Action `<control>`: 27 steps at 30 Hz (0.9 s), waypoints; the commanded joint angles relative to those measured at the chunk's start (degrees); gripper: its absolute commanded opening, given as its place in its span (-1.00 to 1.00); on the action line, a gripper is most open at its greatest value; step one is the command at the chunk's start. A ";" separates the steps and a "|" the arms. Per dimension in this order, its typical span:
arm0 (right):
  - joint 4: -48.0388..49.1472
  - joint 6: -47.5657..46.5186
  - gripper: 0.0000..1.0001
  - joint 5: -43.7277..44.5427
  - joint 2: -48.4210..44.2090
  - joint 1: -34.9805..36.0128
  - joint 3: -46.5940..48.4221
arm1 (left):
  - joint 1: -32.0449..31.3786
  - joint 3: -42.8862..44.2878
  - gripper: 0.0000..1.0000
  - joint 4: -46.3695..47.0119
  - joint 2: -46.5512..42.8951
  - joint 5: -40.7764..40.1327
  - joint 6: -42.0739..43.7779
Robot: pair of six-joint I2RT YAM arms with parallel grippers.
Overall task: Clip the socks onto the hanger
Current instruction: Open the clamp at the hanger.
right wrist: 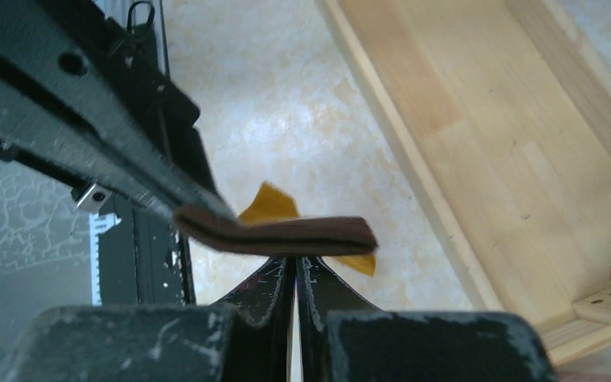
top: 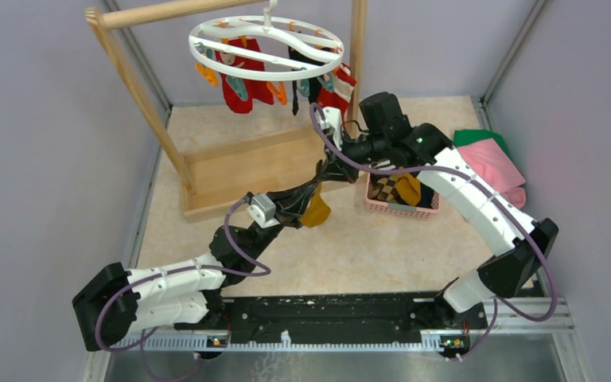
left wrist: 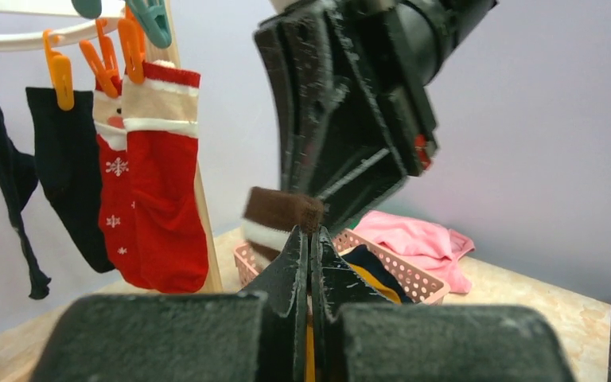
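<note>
A mustard sock (top: pixel 316 211) with a brown, white-striped cuff (left wrist: pixel 282 211) hangs between both grippers above the floor, in front of the wooden rack. My left gripper (top: pixel 318 189) is shut on it just below the cuff (left wrist: pixel 310 239). My right gripper (top: pixel 332 163) comes down from above, shut at the cuff's edge (right wrist: pixel 294 259). The white ring hanger (top: pixel 266 40) hangs from the rack's top bar, with red socks (top: pixel 243 83) and black socks (left wrist: pixel 68 167) held in its orange clips (left wrist: pixel 60 76). More socks lie in the pink basket (top: pixel 402 208).
The wooden rack's base (top: pixel 247 163) lies left of the grippers, its upright post (top: pixel 356 48) just behind them. A pink cloth (top: pixel 493 163) and a green cloth (top: pixel 477 135) lie right of the basket. Pale lavender walls enclose the floor.
</note>
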 commanded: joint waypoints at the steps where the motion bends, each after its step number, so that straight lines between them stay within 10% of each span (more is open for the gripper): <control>1: 5.68 4.07 -1.00 -0.48 1.46 0.30 6.05 | -0.44 -0.43 -1.00 6.08 -0.85 3.68 1.13; 8: 5.06 2.21 -0.91 -1.24 2.82 1.01 9.44 | -0.39 -1.39 -1.00 5.94 -0.88 11.37 1.52; 27: 1.26 0.41 -0.33 -5.91 -6.29 -5.72 10.12 | -0.63 -8.60 -1.00 19.65 1.96 0.10 7.07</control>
